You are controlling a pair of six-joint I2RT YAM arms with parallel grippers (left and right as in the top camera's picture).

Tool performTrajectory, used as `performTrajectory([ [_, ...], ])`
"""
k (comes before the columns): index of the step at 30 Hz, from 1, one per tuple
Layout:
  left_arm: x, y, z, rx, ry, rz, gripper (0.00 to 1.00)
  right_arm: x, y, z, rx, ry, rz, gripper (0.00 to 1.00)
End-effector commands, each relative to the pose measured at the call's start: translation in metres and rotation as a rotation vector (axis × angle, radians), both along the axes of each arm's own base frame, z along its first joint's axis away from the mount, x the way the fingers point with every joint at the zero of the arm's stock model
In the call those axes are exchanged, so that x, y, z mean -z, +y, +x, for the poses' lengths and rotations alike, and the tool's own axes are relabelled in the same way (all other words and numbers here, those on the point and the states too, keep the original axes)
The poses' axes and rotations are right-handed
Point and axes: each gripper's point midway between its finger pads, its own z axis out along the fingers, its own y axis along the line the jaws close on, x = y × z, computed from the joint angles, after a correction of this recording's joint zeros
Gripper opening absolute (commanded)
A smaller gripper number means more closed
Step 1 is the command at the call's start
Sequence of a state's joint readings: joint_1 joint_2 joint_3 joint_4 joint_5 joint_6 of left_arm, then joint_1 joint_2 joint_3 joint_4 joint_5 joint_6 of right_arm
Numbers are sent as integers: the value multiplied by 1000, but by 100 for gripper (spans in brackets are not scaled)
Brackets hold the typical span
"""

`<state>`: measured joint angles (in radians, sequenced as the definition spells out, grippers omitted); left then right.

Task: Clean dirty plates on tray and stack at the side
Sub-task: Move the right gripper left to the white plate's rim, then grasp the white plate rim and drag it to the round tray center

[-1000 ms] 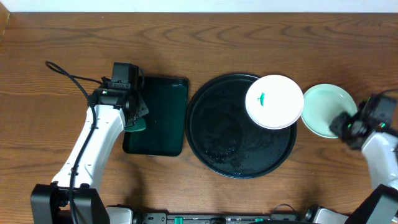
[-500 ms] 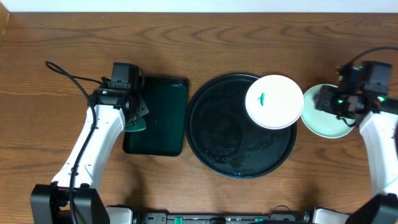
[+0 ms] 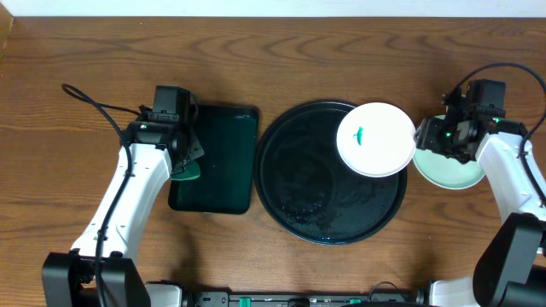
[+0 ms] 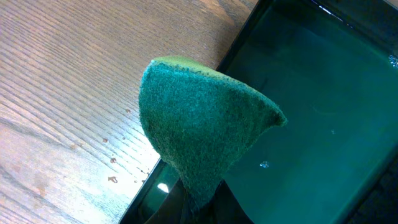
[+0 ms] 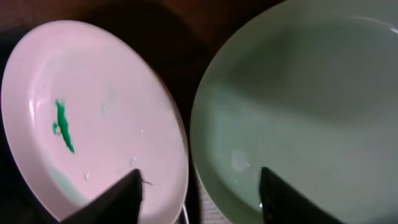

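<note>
White plate (image 3: 376,139) with a small green smear in the middle, lying on the upper right part of the big round black tray (image 3: 307,192), partly over its rim. Just to the right, off the tray, a mint-green plate (image 3: 450,170) down on the table (image 3: 273,60), looking clean. Between the two plates, the right gripper (image 3: 425,141), spread wide and holding nothing, with one finger (image 5: 118,196) above the white plate and the other over the mint-green one. Far on the other side, the left gripper (image 3: 189,160) clenched on a green sponge (image 4: 199,137), above the left edge of the dark green tray (image 3: 217,158).
</note>
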<state>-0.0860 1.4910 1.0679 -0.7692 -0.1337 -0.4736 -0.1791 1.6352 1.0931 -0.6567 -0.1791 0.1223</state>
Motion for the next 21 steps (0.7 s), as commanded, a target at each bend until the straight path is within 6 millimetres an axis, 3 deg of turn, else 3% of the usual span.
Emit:
performTrajectory([
  [1, -4, 3, 0, -12, -14, 5, 7, 8, 2, 3, 14, 16, 1, 49],
  [4, -4, 3, 0, -12, -14, 5, 8, 14, 5, 5, -3, 27, 1, 42],
  [11, -4, 3, 0, -12, -14, 5, 8, 29, 15, 12, -70, 34, -17, 38],
  [17, -4, 3, 0, -12, -14, 5, 8, 37, 15, 13, -72, 47, -18, 15],
  [21, -4, 3, 0, -12, -15, 5, 8, 37, 15, 12, -73, 48, -18, 15],
])
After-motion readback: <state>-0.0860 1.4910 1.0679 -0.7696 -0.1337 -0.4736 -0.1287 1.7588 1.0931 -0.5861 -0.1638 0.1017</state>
